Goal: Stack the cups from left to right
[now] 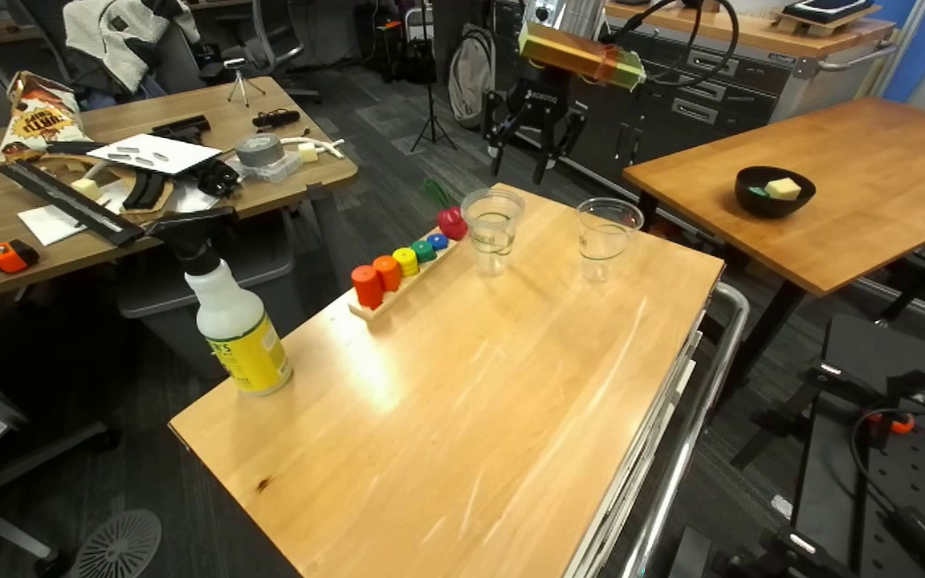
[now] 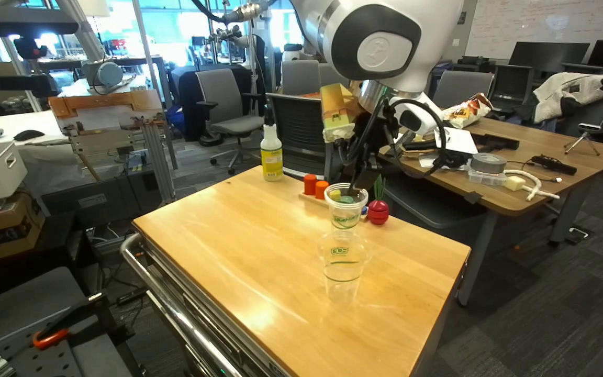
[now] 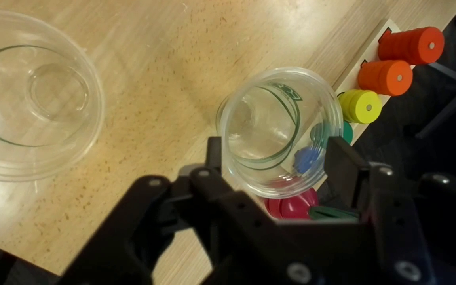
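A nested stack of clear plastic cups (image 1: 492,229) stands upright beside the coloured blocks. Several close rims show on the stack in the wrist view (image 3: 267,130) and in an exterior view (image 2: 346,212). A single clear cup (image 1: 609,241) stands upright apart from it. It also shows in an exterior view (image 2: 343,267) and at the left of the wrist view (image 3: 34,99). My gripper (image 1: 519,172) is open and empty, above and behind the stack. In the wrist view the stack's rim appears between the spread fingers (image 3: 277,156).
A rack of coloured blocks (image 1: 382,281) and a red radish toy (image 1: 452,223) lie along the table edge beside the stack. A spray bottle with a yellow label (image 1: 246,337) stands near the far corner. A black bowl (image 1: 768,205) is on another table.
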